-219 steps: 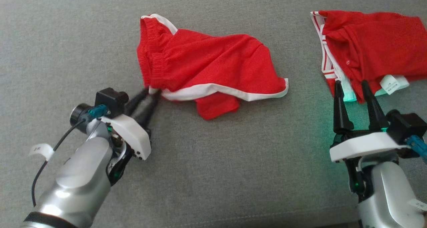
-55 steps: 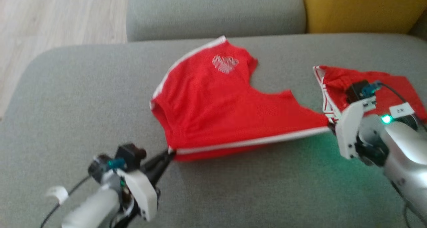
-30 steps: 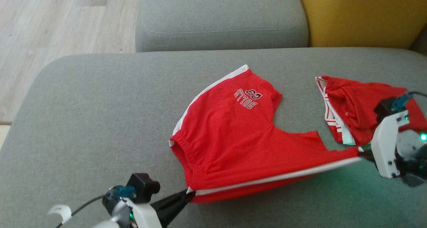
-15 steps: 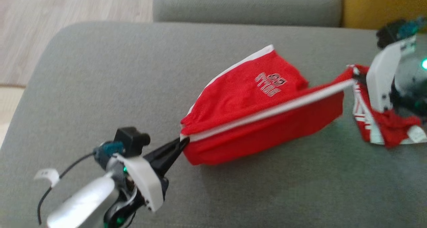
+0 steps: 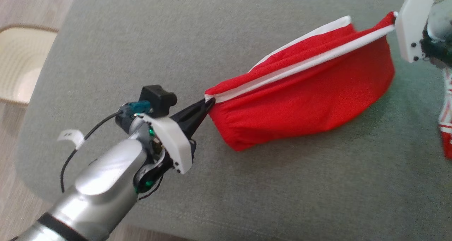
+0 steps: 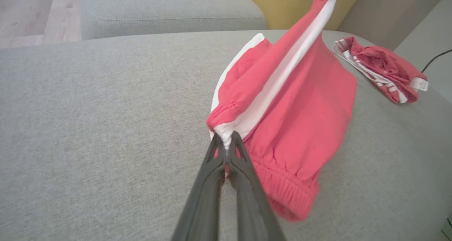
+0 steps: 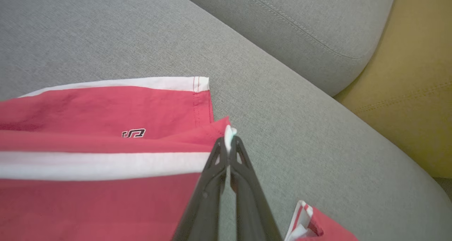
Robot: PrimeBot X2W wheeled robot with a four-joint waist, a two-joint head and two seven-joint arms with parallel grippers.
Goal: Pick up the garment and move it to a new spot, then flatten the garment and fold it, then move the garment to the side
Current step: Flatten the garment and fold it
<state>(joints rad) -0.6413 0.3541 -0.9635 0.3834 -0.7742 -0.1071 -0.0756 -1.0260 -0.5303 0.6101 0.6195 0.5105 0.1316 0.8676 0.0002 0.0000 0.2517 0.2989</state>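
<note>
The garment point(image 5: 307, 92) is a pair of red shorts with a white side stripe, stretched between both grippers above the grey sofa seat point(image 5: 106, 40), its lower part sagging onto the cushion. My left gripper point(image 5: 208, 101) is shut on the waistband corner; the left wrist view shows the garment point(image 6: 293, 107) rising from that pinch point(image 6: 226, 142). My right gripper point(image 7: 229, 138) is shut on the hem corner of the garment point(image 7: 99, 163), and in the head view its white housing point(image 5: 411, 25) sits at the upper right, its fingertips hidden.
A second red garment with white stripes point(image 6: 381, 70) lies crumpled on the seat to the right. A grey back cushion point(image 7: 310, 15) and a yellow cushion point(image 7: 416, 85) stand behind. The sofa's edge and floor point(image 5: 21, 68) are at the left.
Both grippers have lifted the garment's striped edge higher and drawn it taut, so the shorts now hang folded below it. The head camera has shifted to the left.
</note>
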